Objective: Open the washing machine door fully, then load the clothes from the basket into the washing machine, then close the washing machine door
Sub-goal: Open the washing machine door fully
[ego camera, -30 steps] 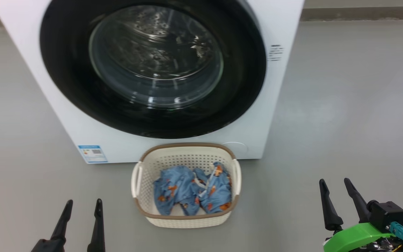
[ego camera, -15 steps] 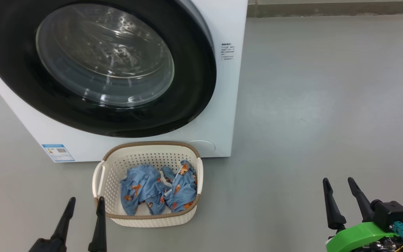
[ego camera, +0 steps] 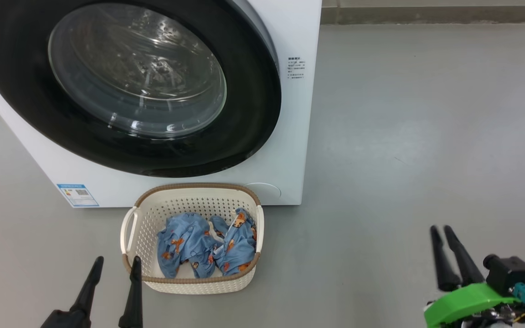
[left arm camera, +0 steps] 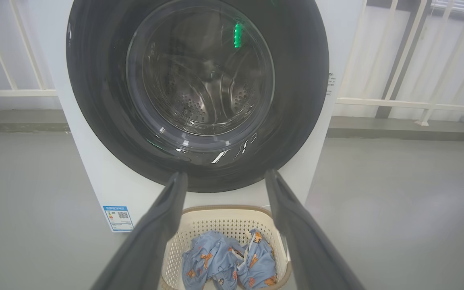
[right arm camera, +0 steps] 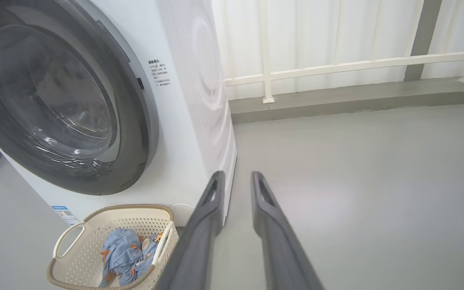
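Clothes [ego camera: 185,241] lie crumpled in rounded perforated basket [ego camera: 198,286].

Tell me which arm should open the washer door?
Probably right: its wrist view shows the closed glossy black round door's right edge with a notch; left jaws sit beside the cream perforated basket.

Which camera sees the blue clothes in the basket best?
The head view: it looks down into the basket, so the whole pile of clothes shows. The left wrist view has them too, but right at the picture's bottom edge. The right wrist view shows them small, partly behind the basket's rim.
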Tool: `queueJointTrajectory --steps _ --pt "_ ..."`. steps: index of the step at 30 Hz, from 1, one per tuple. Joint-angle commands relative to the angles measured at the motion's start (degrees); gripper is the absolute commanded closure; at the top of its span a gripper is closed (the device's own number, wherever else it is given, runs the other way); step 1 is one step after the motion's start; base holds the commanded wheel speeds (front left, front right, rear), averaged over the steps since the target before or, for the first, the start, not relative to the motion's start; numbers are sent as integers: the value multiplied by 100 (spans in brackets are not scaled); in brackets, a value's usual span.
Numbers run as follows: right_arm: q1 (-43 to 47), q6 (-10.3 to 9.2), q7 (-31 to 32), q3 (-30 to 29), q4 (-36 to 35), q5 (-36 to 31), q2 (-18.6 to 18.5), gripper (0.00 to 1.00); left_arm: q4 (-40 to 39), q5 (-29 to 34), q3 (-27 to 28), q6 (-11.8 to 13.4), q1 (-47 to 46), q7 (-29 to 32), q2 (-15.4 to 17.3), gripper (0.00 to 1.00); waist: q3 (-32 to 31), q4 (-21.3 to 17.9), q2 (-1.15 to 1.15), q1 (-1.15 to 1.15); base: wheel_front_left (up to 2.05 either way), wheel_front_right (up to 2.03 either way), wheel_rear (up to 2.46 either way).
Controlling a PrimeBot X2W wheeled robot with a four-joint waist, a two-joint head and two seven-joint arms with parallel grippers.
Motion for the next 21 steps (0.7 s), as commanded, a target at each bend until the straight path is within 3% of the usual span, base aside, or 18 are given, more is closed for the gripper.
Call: queueJointTrajectory --steps 1,6,16,21 --pt "-305 33 -77 149 -155 68 -24 100 -123 -69 139 4 -165 -61 43 0 -2 16 0 0 0 0 0" --pt "-569 33 -77 111 -192 593 4 100 -106 -150 79 3 -157 -61 43 0 -13 60 0 0 0 0 0" --pt "-1727 33 -77 58 -459 3039 40 100 -140 -297 -32 55 -244 -61 43 0 98 147 0 0 0 0 0" --pt "-2499 33 -77 4 -515 3843 40 100 -174 -355 -144 76 -410 -61 43 0 313 269 0 0 0 0 0"
